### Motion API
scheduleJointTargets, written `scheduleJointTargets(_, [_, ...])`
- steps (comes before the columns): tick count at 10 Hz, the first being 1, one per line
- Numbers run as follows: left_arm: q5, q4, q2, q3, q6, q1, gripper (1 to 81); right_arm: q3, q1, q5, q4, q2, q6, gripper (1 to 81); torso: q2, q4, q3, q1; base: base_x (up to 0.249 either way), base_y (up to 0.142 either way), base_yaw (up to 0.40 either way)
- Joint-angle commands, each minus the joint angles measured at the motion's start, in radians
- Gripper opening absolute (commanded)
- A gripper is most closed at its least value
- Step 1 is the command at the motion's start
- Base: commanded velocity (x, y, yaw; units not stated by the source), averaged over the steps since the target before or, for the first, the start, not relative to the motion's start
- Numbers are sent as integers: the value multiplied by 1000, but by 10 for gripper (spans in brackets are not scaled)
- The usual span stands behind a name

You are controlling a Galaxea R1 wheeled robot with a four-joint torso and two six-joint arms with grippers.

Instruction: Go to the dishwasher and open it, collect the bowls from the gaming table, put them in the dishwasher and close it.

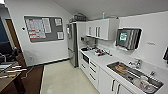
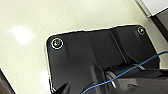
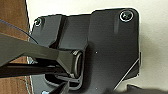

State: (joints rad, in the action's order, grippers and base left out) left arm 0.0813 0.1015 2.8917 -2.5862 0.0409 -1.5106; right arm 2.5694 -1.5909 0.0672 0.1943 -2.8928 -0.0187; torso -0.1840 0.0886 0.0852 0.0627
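Frankly, no writing here can be read. The noticeboard (image 1: 43, 28) on the far wall carries white sheets, some with red bands, but their text is a blur. The dispenser (image 1: 128, 38) on the right wall has a green label, also unreadable, and a faint grey mark further right on that wall tells me nothing.

From my head I see the long white table (image 1: 105, 61) along the right wall, with wall cupboards (image 1: 101, 28) above its far end and a steel fridge (image 1: 72, 45) beyond it. A sink (image 1: 112, 65) is let into the near end, with a tap (image 1: 136, 62) behind it; it holds something orange (image 1: 121, 67) and some pale dishes (image 1: 143, 83). A small dark-fronted unit (image 1: 85, 58) sits under the far end of the table among white drawers; I cannot tell whether it is the dishwasher. At the left edge stands a wood gaming table (image 1: 7, 81) with rods sticking out of its side.

My wrists add what the head lacks. The left one looks down on pale floor (image 2: 75, 15), with a blue cable (image 2: 130, 70) crossing my dark plate. The right one shows a brown wood surface (image 3: 12, 22) beside a pale one.

Whether my fingers are wide or narrow, I cannot tell on either arm.
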Motion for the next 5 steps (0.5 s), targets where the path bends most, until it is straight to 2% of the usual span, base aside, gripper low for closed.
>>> scheduleJointTargets(1, [-44, -3, -9, 3, -3, 57, 811, 1, 53, -43, -32, 21, 17, 811, 0, 0, 0, 0, 0, 0, 371])
scheduleJointTargets(5, [-43, 1, -11, -2, -4, 57, 811, 3, 54, -46, -33, 25, 17, 811, 0, 0, 0, 0, 0, 0, 371])
